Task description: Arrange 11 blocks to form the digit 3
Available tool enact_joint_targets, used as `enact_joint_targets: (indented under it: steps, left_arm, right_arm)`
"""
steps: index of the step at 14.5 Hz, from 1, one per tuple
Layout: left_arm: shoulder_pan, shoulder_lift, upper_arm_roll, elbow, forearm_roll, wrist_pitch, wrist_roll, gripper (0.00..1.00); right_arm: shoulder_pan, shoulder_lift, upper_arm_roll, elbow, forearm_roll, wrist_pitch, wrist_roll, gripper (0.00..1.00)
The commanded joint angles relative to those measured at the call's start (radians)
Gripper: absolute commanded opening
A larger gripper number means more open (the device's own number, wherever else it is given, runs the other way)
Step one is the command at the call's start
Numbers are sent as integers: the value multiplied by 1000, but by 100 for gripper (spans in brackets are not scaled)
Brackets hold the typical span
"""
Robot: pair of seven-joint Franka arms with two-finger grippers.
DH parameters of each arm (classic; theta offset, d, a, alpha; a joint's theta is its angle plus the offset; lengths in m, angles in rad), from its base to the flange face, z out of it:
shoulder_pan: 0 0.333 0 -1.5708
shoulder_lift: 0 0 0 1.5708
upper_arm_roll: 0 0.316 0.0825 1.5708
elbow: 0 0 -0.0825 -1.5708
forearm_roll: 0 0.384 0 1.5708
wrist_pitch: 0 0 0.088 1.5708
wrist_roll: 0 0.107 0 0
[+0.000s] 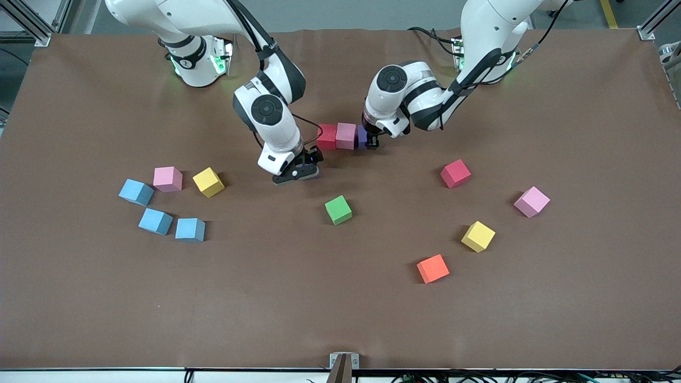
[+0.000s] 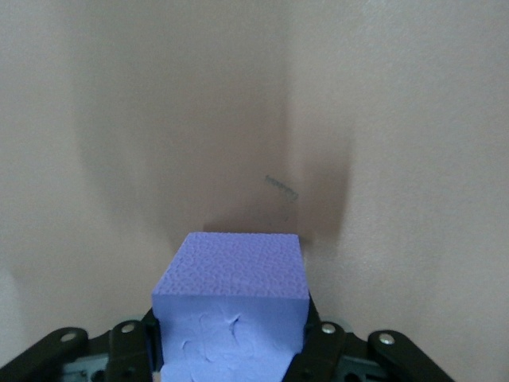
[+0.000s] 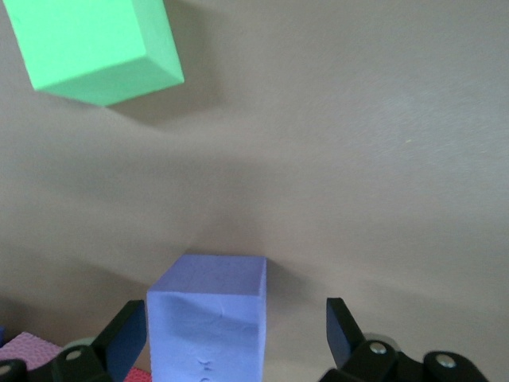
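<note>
Blocks: ten loose, three in a row (image 1: pixel 346 136); left gripper (image 1: pixel 372 142) clenches the purple end block (image 2: pixel 231 306), right gripper (image 3: pixel 238 338) released around another purple block (image 3: pixel 208 318).

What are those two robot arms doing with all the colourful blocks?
They are lining blocks up to build a number 3. A red block and a pink block sit side by side, and the left gripper is shut on a purple block at the end of that row. The right gripper is open around another purple block close by. Ten more blocks, like the green block, lie scattered.
</note>
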Motion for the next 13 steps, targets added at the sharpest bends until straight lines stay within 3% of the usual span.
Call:
enact_joint_targets:
  steps: [1,10,12,13]
  left_arm:
    - [-13,6,1,3,26,16,-151,29]
    - [-21,38,5,23,58,23,-151,29]
    - [-21,44,8,32,58,23,-151,30]
    - [-21,53,8,37,64,23,-151,30]
  right_arm:
    - [6,21,1,12,-5,10,1,100]
    - [43,65,1,9,3,44,12,100]
    - [45,74,1,6,3,45,50,92]
    - [46,76,1,3,3,45,50,78]
